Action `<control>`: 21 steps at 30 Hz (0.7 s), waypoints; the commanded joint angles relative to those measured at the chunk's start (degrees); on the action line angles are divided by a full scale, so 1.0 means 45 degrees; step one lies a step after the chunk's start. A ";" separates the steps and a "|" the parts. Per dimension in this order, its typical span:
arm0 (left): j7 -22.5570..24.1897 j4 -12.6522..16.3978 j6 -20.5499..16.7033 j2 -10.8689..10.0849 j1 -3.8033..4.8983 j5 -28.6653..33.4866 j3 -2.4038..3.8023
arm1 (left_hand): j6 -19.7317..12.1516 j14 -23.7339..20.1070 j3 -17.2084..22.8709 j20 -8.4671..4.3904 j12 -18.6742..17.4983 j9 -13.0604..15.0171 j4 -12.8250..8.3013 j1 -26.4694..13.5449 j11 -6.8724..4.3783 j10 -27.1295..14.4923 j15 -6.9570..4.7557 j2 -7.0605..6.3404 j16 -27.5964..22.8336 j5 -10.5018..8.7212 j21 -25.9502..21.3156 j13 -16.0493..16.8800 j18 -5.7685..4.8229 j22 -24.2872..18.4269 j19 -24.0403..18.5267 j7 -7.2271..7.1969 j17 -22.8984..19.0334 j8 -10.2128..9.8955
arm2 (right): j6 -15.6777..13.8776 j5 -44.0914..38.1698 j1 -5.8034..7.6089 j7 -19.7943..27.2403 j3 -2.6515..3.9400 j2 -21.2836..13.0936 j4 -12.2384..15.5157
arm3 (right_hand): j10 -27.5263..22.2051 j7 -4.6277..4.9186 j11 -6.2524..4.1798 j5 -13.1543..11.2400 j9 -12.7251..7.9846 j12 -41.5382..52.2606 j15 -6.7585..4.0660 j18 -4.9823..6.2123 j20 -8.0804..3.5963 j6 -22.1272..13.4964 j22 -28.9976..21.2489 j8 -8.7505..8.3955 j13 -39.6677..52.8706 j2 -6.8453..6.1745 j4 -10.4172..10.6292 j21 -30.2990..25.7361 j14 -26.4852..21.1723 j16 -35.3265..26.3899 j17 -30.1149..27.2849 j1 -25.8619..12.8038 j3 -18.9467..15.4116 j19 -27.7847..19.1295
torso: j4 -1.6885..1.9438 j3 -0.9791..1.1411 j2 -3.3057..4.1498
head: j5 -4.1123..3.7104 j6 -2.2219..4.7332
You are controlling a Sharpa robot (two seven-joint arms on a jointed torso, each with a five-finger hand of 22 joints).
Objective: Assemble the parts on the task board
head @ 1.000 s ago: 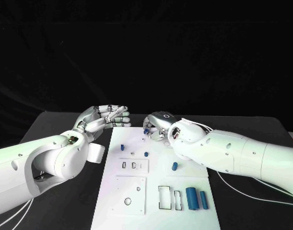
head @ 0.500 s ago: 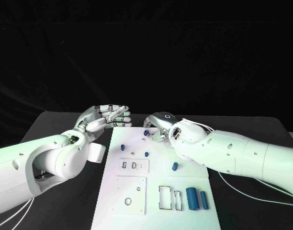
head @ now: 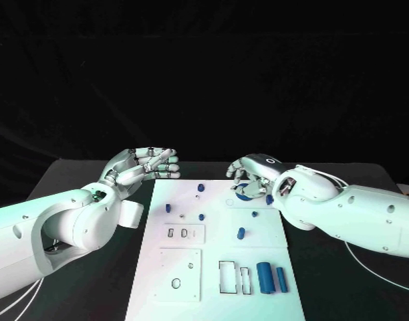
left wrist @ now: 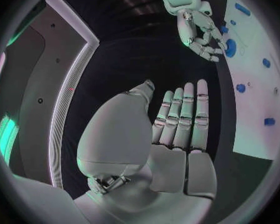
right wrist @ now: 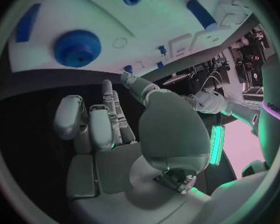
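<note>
The white task board [head: 219,261] lies mid-table with small blue parts on it. A round blue gear [head: 246,190] sits near the board's far right corner, also seen as the gear [right wrist: 77,48] and the gear [left wrist: 230,47]. My right hand [head: 252,170] hovers just above and behind it, fingers apart and pointing down, holding nothing; the right hand [left wrist: 199,30] has its fingertips close to the gear. My left hand [head: 145,164] hangs off the board's far left corner. In the left wrist view that left hand [left wrist: 177,129] has straight fingers side by side, palm bare.
Two blue cylinders [head: 272,277] lie at the board's near right beside rectangular slots [head: 228,275]. Small blue pegs [head: 169,206] and a short blue piece [head: 241,233] dot the middle. A square plate with holes [head: 180,274] sits near left. Black table [head: 89,180] surrounds the board.
My right hand has moved toward the robot's right and away from the board's middle, uncovering the blue gear. The left hand has stayed where it was.
</note>
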 commanded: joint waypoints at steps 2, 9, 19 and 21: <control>0.0133 -0.0039 0.0514 0.0035 0.0022 0.0017 0.0010 | -0.0069 -0.0074 0.0059 0.0040 -0.0053 -0.0010 -0.0009 -0.0114 0.0099 -0.0002 0.0007 0.0018 -0.0087 -0.0073 0.0043 0.0011 0.0142 -0.0020 0.0008 0.0258 0.0022 -0.0053 | 0.0666 0.1875 0.0113 -0.0363 0.0034 -0.0775 0.0470 | 0.1266 -0.0160 -0.0253 0.0887 0.0035 0.1289 -0.0242 -0.0384 -0.0175 -0.0230 0.1003 -0.0216 0.0907 -0.0607 0.0476 0.0694 0.0251 0.0351 0.0600 -0.0682 -0.0872 0.0639 | -0.0088 0.0006 -0.0090 | -0.0112 0.0041; 0.0124 -0.0160 0.0641 0.0061 0.0020 0.0020 0.0008 | -0.0073 -0.0067 0.0084 0.0038 -0.0066 -0.0010 -0.0028 -0.0079 0.0091 0.0002 0.0001 0.0030 -0.0087 -0.0069 0.0052 0.0011 0.0149 -0.0019 0.0017 0.0245 0.0036 -0.0058 | 0.1719 0.2861 0.0173 -0.0851 0.0059 -0.1401 0.0489 | 0.0137 -0.0148 -0.0247 0.1133 0.0757 0.9469 -0.0178 -0.0591 -0.0216 -0.0845 0.2225 0.0134 0.9107 0.0016 0.1545 0.1408 0.0805 0.1887 0.3730 0.0047 -0.3533 0.1226 | -0.0109 0.0024 -0.0091 | -0.0100 -0.0006; 0.0099 -0.0375 0.0693 0.0132 0.0017 0.0021 0.0006 | -0.0074 -0.0069 0.0094 0.0038 -0.0072 -0.0010 -0.0038 -0.0061 0.0089 0.0004 0.0000 0.0031 -0.0090 -0.0069 0.0055 0.0011 0.0150 -0.0018 0.0020 0.0242 0.0041 -0.0060 | 0.2095 0.3030 0.0123 -0.0934 0.0057 -0.1159 0.0042 | 0.1170 -0.0071 -0.0158 0.1007 0.0971 1.1997 -0.0120 -0.0687 -0.0107 -0.1043 0.2673 0.0328 1.1933 0.0281 0.1947 0.1658 0.1029 0.2364 0.4969 0.0654 -0.4127 0.1486 | -0.0062 0.0006 -0.0057 | -0.0065 -0.0028; 0.0096 -0.0390 0.0697 0.0136 0.0017 0.0021 0.0006 | -0.0074 -0.0069 0.0094 0.0038 -0.0072 -0.0010 -0.0038 -0.0061 0.0089 0.0004 0.0000 0.0031 -0.0090 -0.0069 0.0055 0.0011 0.0150 -0.0018 0.0020 0.0242 0.0041 -0.0060 | 0.2115 0.3034 0.0098 -0.0925 0.0054 -0.1028 -0.0124 | 0.1276 -0.0067 -0.0151 0.1003 0.0989 1.2191 -0.0112 -0.0704 -0.0098 -0.1047 0.2751 0.0349 1.2148 0.0313 0.1972 0.1709 0.1054 0.2409 0.5098 0.0714 -0.4141 0.1534 | -0.0051 -0.0002 -0.0064 | -0.0062 -0.0044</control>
